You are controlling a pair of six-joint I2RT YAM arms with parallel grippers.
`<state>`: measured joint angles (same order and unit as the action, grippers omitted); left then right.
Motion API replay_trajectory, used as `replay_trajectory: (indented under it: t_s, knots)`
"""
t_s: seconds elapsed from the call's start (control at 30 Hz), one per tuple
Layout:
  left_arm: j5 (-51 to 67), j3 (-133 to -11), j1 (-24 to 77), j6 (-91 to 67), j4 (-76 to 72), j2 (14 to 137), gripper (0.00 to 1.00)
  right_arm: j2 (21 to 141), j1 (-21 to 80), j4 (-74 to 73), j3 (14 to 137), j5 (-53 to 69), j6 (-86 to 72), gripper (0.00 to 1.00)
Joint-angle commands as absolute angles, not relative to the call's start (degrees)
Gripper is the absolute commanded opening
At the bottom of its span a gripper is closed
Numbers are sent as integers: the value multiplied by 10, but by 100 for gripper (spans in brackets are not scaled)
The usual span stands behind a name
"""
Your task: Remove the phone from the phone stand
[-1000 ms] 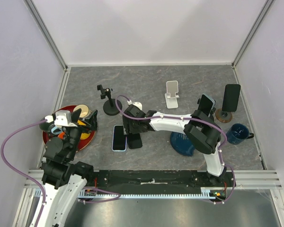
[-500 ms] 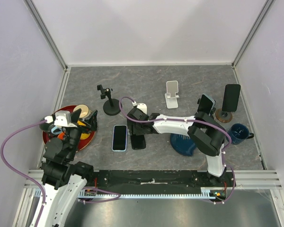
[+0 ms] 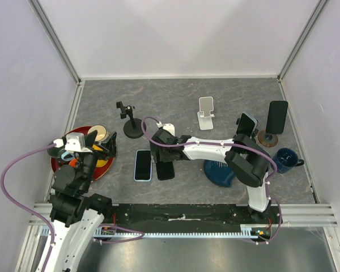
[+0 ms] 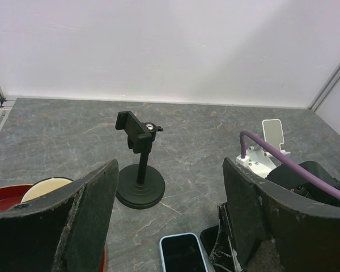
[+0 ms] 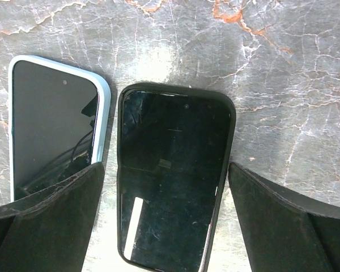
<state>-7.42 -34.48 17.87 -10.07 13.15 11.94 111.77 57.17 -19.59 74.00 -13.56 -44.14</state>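
A robotics laboratory test cell is shown. The work area is enclosed on three sides by plain white panels (image 3: 175, 34), which are held in aluminium profile posts (image 3: 58, 42). A grey stone-patterned surface (image 3: 175, 96) is fitted as the base of the cell. The left arm (image 3: 73, 181) and the right arm (image 3: 207, 148) are bolted side by side to a mounting rail (image 3: 175, 211) at the near edge. Purple cables (image 4: 306, 169) are routed in open loops along the arms. Unrelated household items, such as a blue mug (image 3: 284, 160) and a red plate (image 3: 104, 166), are set out on the surface.
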Motion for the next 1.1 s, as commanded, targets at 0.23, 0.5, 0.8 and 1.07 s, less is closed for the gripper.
replay_trajectory:
  t_s: [0.23,0.5,0.8,1.07]
  knots:
    - [-80,-344,180,-110,112,118,80,1045,563,-283,839,-213,-284,98]
    - [-82,-343,182,-110,113,115,80,937,478,-332,851,-309,-207,98]
    - [-81,-343,192,-110,113,121,80,778,322,-394,825,-314,-126,98]
    - [-76,-343,204,-110,113,131,80,699,144,-466,800,-187,-98,96]
